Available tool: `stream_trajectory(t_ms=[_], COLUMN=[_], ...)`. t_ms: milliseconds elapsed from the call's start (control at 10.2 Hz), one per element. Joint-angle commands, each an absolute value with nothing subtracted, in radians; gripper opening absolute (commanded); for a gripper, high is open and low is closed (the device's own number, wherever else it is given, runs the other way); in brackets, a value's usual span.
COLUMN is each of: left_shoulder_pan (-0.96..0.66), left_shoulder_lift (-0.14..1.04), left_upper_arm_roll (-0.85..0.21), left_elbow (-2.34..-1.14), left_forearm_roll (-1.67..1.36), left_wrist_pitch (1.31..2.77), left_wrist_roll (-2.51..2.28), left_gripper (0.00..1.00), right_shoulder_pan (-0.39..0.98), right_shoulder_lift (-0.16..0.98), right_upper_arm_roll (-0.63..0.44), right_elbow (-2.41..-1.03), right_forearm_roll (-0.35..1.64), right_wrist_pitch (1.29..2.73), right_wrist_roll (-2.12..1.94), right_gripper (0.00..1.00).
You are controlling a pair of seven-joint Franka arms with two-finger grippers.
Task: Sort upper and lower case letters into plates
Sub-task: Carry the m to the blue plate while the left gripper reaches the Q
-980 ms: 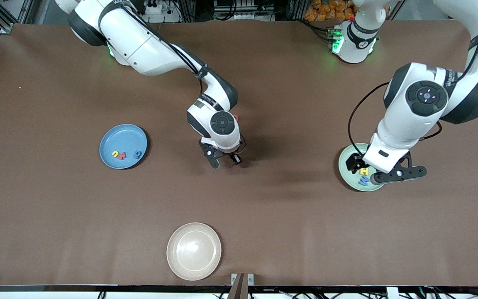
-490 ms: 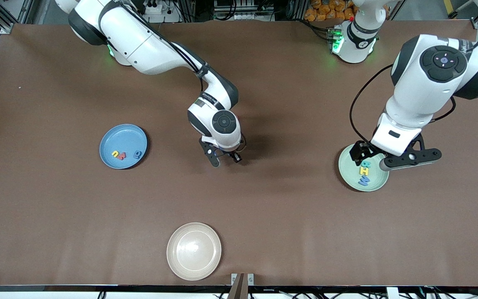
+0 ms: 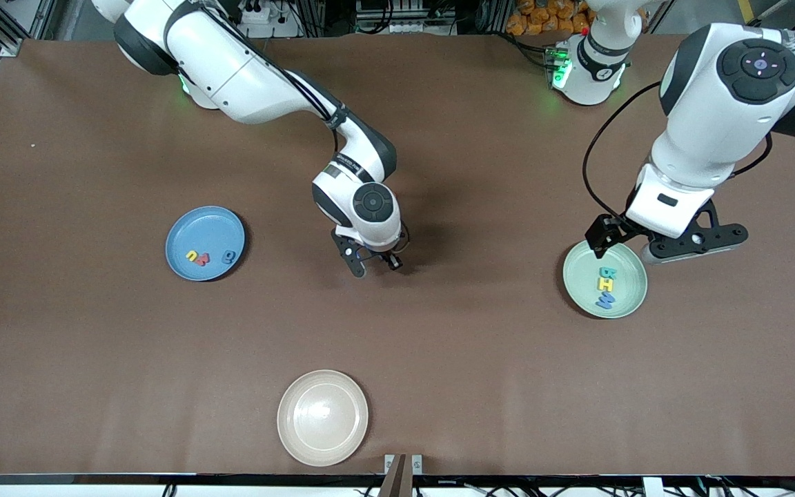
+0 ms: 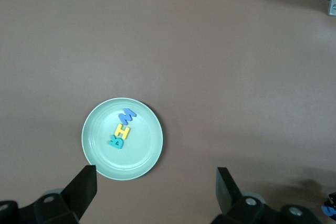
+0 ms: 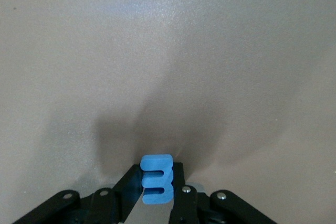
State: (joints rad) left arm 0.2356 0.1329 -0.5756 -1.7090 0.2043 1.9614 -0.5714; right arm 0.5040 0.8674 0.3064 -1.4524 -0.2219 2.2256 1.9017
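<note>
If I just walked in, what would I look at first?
Probably the right gripper low over the middle of the table, pinching a little blue letter. Then the colourful letters lying in the blue plate near the right arm's end and the mint green plate under the open left gripper.

Matt brown table (image 3: 94, 345); glossy cream plate (image 3: 342, 442); seemingly foam blue letter (image 5: 157, 179).

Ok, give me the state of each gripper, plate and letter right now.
Right gripper: shut on the blue letter, low over the table's middle.
Left gripper: open, holding nothing, above the mint plate.
Mint plate: holds three letters, teal, yellow, blue.
Blue plate: holds three letters, yellow, red, blue.
Cream plate: holds nothing.
</note>
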Motion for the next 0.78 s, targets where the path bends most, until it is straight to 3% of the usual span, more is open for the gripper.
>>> stream_trajectory(t_ms=[0,294,490,686], left_shoulder_pan=[0.238,0.209,0.177,0.155], left_shoulder_lift=[0.114,0.114,0.115,0.123], left_upper_arm_roll=[-0.575,-0.575,-0.575,-0.577], left_elbow=[-1.713,-1.712,-1.712,-1.713], left_forearm_roll=[0.175,0.175,0.175,0.152], left_wrist_pitch=[1.942,1.942,1.942,1.942], left_wrist_roll=[-0.56,-0.56,-0.563,-0.566], left_gripper=[1.0,1.0,1.0,1.0], right_shoulder_pan=[0.477,0.434,0.234,0.105], right_shoulder_lift=[0.864,0.833,0.812,0.786], right_upper_arm_roll=[0.316,0.342,0.524,0.601], right_elbow=[-1.445,-1.445,-1.448,-1.453], right_forearm_roll=[-0.233,-0.221,-0.222,-0.226], right_wrist_pitch=[2.237,2.212,2.114,2.019], right_wrist_roll=[1.881,1.794,1.72,1.622], right_gripper=[0.0,0.0,0.0,0.0])
